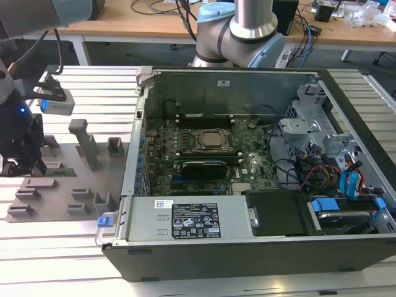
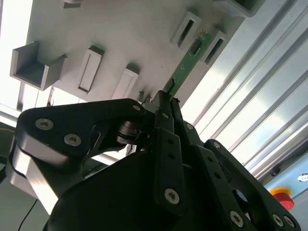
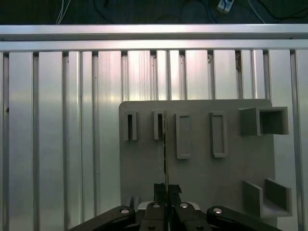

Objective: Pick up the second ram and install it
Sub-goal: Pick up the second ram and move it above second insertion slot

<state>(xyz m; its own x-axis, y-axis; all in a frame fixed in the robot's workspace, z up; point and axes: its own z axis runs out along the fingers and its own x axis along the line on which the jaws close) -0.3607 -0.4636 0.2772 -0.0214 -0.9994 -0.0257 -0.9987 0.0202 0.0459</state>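
While the second ram (image 2: 190,60) is clamped edge-on between the closed fingertips of the gripper (image 2: 164,98), its far end is seen reaching ahead of the gripper, just beside the raised slot blocks (image 2: 184,30) of the grey fixture plate (image 2: 120,33). In the first wrist view the stick is seen as a thin line running straight out from the fingertips toward the row of slots. It is lifted clear of the plate. For the pick-up to be done well, a firm, square grip on the board's faces is judged necessary, with the stick drawn straight away from the blocks so that it is neither twisted nor scraped. The open computer case (image 1: 247,232) is placed well apart from the gripper.
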